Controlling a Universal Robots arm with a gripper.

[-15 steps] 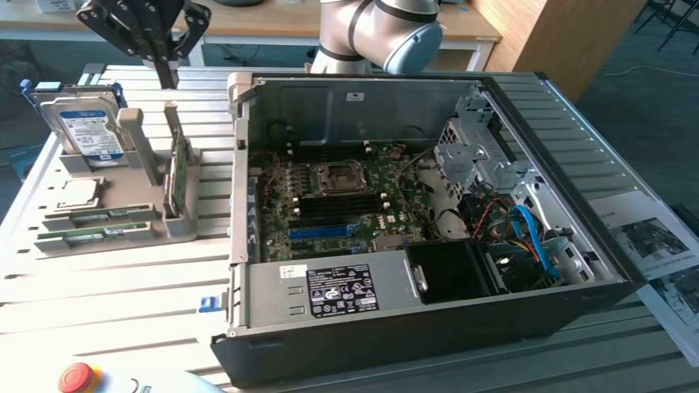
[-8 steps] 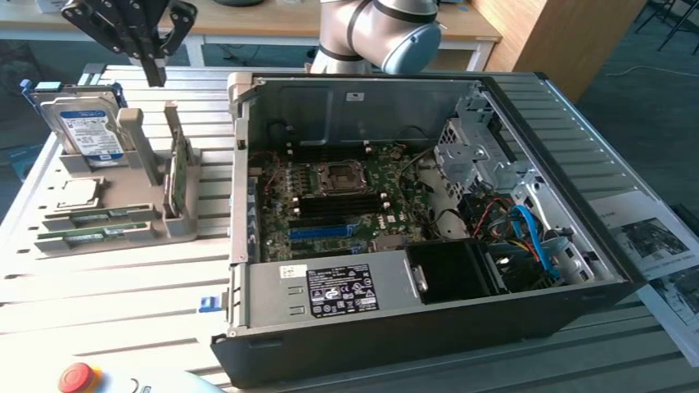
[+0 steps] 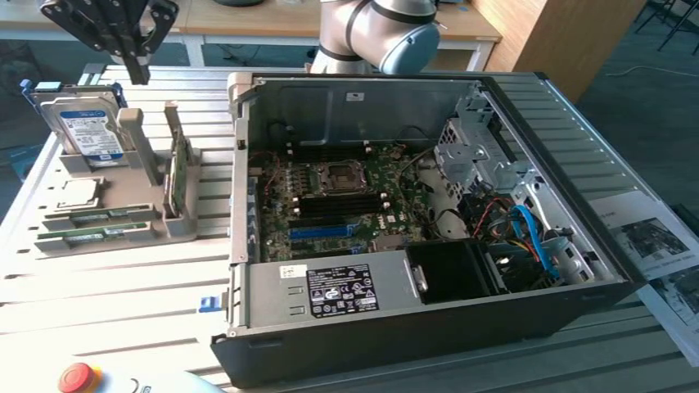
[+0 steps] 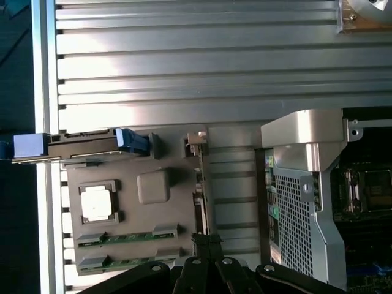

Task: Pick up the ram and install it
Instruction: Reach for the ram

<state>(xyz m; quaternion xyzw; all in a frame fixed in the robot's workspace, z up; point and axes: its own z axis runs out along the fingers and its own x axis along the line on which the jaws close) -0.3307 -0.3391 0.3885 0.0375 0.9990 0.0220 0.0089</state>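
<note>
An expansion card (image 3: 177, 173) stands upright on its edge in a slot of the grey holder (image 3: 142, 229), at the exterior view's left. In the wrist view this card (image 4: 201, 177) shows edge-on as a thin line. Two green ram sticks (image 3: 96, 218) stand on edge in the holder's front slots (image 4: 125, 237). My gripper (image 3: 137, 75) hangs high above the back of the holder, apart from every part. Its black fingertips (image 4: 208, 244) meet, shut on nothing, in line with the upright card. The open computer case (image 3: 611, 270) shows its motherboard (image 3: 339, 205).
A silver hard drive (image 3: 90, 127) with a blue-and-white label stands at the holder's back (image 4: 79, 144). A square processor chip (image 3: 77, 192) lies in its tray (image 4: 97, 203). The case's raised side wall (image 3: 242, 106) stands close beside the holder. A red stop button (image 3: 78, 377) sits at the front.
</note>
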